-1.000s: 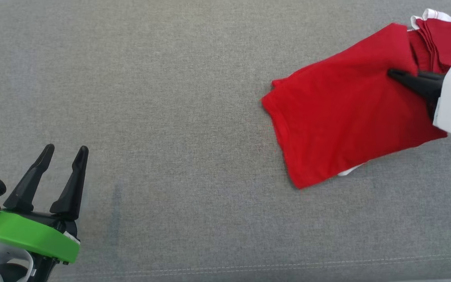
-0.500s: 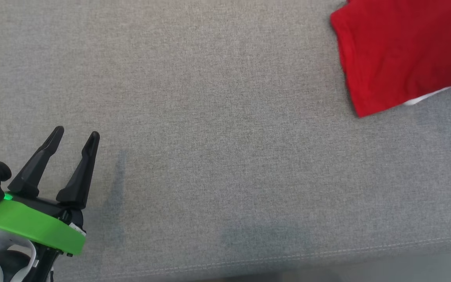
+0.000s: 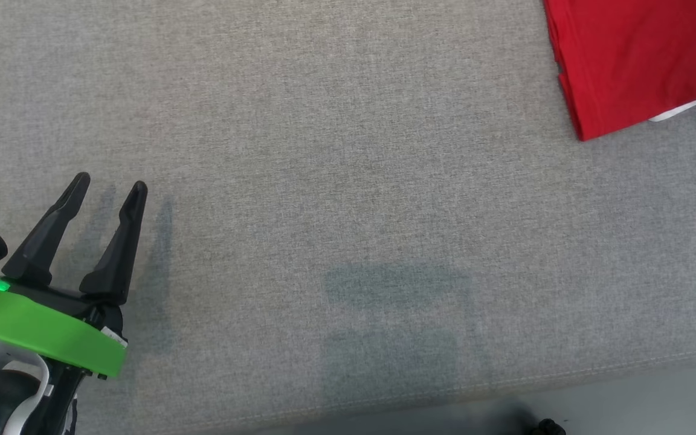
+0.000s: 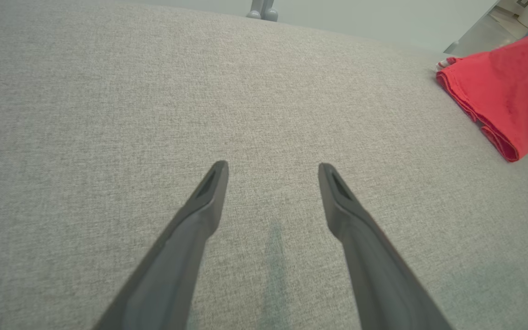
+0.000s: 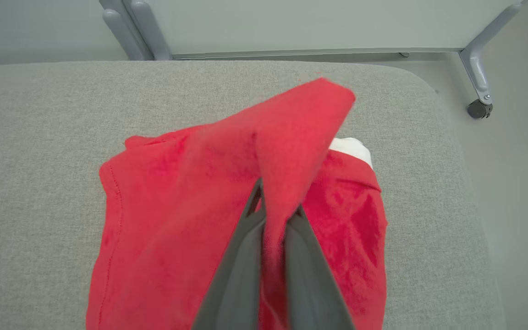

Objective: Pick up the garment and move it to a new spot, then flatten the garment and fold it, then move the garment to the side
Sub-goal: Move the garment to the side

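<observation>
Since a second ago the whole head view has shifted, so the camera has moved. The red garment [image 3: 644, 60] now sits in the far right corner of that view, and the near seam of the grey cushion [image 3: 348, 181] and a strip of floor [image 3: 626, 405] have come in along the near edge. The left gripper [image 3: 111, 181] keeps its place at the near left, above bare cushion and well apart from the garment. Its two dark fingers are spread wide with nothing between them, which the left wrist view confirms [image 4: 273, 167]: only grey fabric lies between and beyond the tips. In that view the garment [image 4: 511, 101] lies far off to the right as a folded stack, with its rolled edge turned toward the gripper.

In the right wrist view the right gripper [image 5: 275, 206] is clenched on the garment [image 5: 177, 220]. A fold of red cloth is pinched between the two fingers and rises past their tips as a loose flap. The remainder of the garment lies folded in layers on the cushion below, close to the cushion's rounded right end. A bit of white trim [image 5: 351, 149] peeks out at the far side of the red cloth, and in the head view white [image 3: 680, 109] shows under its near edge. Beyond the cushion stands a pale metal frame with a small caster [image 5: 477, 109] on the floor. A soft blocky shadow [image 3: 390, 326] lies on the near middle of the cushion.
</observation>
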### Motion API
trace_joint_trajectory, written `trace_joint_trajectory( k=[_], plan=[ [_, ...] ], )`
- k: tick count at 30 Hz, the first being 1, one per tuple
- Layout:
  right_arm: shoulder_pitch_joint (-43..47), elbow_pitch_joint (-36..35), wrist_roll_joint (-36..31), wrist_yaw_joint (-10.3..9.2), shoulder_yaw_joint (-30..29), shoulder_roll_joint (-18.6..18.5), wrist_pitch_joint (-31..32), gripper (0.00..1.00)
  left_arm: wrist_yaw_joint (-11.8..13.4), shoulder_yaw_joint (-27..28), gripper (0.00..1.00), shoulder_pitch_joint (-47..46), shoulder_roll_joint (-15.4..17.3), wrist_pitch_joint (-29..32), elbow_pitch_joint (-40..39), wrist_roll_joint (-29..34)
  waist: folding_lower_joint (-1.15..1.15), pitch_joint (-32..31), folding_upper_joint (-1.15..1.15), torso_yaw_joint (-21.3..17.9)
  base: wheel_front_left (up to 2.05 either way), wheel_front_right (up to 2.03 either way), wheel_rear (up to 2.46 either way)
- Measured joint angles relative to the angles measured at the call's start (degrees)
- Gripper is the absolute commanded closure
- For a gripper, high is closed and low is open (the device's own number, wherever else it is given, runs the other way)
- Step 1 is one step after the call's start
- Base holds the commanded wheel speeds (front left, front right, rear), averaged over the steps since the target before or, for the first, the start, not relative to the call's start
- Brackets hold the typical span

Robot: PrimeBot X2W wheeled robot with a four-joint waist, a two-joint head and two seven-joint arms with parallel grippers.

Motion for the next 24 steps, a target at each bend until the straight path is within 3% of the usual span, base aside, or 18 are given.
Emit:
trace_joint_trajectory(
  k=[12,13,14,15,16,24],
  plan=[
    [0.3,8.8,-2.0,-0.04,-3.6,0.6,-7.5,0.98,0.3,-0.3,0.00,0.0,0.9,1.4,0.9,1.1,0.00,-0.1,0.00,-3.1,0.00,0.00,0.00],
    [0.6,9.7,-2.7,-0.05,-3.7,0.3,-8.4,0.89,0.3,-0.6,0.00,0.0,0.9,1.5,0.9,1.1,0.00,-0.1,0.00,-3.2,0.00,0.00,0.00],
    [0.9,10.6,-3.2,-0.10,-4.1,0.3,-9.4,0.73,0.3,-0.9,0.00,-0.1,0.9,1.6,0.9,1.1,-0.01,-0.2,0.00,-3.3,0.00,0.00,0.00],
    [1.5,11.4,-4.1,-0.18,-4.2,0.3,-10.5,0.18,0.3,-1.1,0.00,-0.2,0.9,1.8,0.9,1.1,-0.01,-0.2,0.00,-3.4,0.00,0.00,0.00],
    [2.2,12.1,-5.3,-0.44,-4.0,0.4,-11.9,0.00,0.3,-1.3,0.00,-0.2,0.9,1.9,0.9,1.1,-0.01,-0.3,0.00,-3.4,0.00,0.00,0.00],
    [10.8,19.3,-8.2,-0.45,-2.6,7.9,-18.7,0.00,0.3,-2.4,0.00,-1.4,0.1,2.0,1.9,1.1,-0.01,-1.3,0.00,-2.8,0.00,0.00,0.00]
  ],
)
